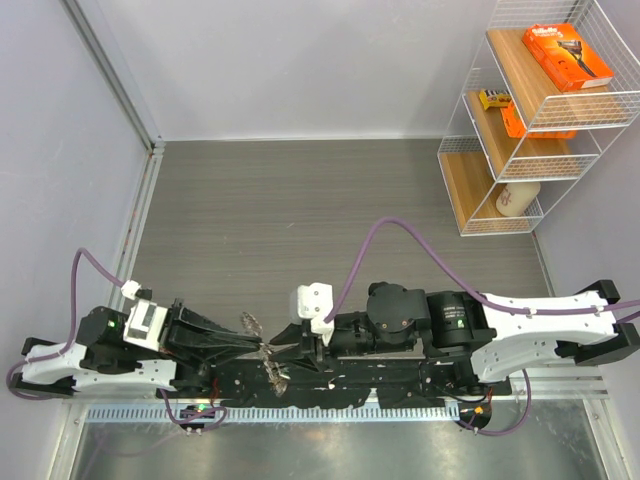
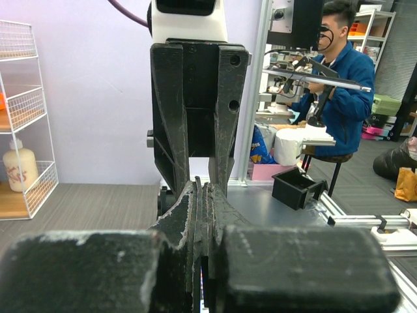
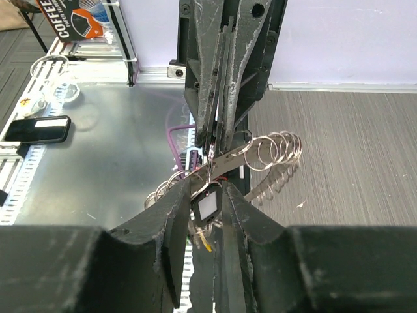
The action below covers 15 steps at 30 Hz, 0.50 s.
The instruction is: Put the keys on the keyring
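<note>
Both grippers meet well above the table's near edge. My left gripper [image 1: 262,347] is shut on the keyring, whose thin metal shows edge-on between its fingers in the left wrist view [image 2: 203,208]. In the right wrist view the keyring [image 3: 277,151] is a silver bundle of loops fanning out to both sides under the left gripper [image 3: 218,134]. My right gripper [image 3: 208,199] is part open around the key with the black head [image 3: 207,207], held right under the ring. A small yellow-green tag [image 3: 205,242] hangs below. Silver keys [image 1: 250,325] stick out in the top view.
A white wire shelf [image 1: 530,120] with orange boxes and a bottle stands at the back right. A phone [image 3: 36,128] and cables lie on the metal bench. A black bin [image 2: 296,186] and a seated person [image 2: 339,91] are beyond the table.
</note>
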Tool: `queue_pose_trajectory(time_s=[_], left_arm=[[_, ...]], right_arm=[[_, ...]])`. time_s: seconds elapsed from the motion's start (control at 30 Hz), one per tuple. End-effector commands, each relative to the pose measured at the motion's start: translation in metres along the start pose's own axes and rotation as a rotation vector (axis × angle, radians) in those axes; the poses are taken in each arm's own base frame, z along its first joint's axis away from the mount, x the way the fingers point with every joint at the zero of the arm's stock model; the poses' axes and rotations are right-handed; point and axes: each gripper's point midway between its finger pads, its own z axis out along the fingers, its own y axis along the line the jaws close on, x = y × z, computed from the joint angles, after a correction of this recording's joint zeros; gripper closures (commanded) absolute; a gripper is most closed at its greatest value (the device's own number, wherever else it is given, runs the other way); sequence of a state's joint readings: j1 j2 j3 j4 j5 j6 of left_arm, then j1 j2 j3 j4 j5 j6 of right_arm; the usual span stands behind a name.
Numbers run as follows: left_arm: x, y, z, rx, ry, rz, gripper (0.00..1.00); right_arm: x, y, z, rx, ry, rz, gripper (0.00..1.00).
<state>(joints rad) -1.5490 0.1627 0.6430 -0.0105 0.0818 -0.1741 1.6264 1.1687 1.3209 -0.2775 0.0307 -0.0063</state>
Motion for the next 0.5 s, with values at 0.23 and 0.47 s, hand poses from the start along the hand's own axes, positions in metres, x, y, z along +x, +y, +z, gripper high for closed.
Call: queue_pose_trajectory(time_s=[0.23,0.47], left_arm=[[-0.0271,-0.0016,0.0003,0.005,-0.107,0.02,1.0],[-0.0273,-0.0015,0.0012,0.005,-0.107,0.021,1.0]], right_arm=[[-0.0361,0.0023,-0.0007,-0.01,-0.09,-0.031,0.68],[-0.0335,0.0029,0.0026,-0.016,-0.081,-0.037,0.71]])
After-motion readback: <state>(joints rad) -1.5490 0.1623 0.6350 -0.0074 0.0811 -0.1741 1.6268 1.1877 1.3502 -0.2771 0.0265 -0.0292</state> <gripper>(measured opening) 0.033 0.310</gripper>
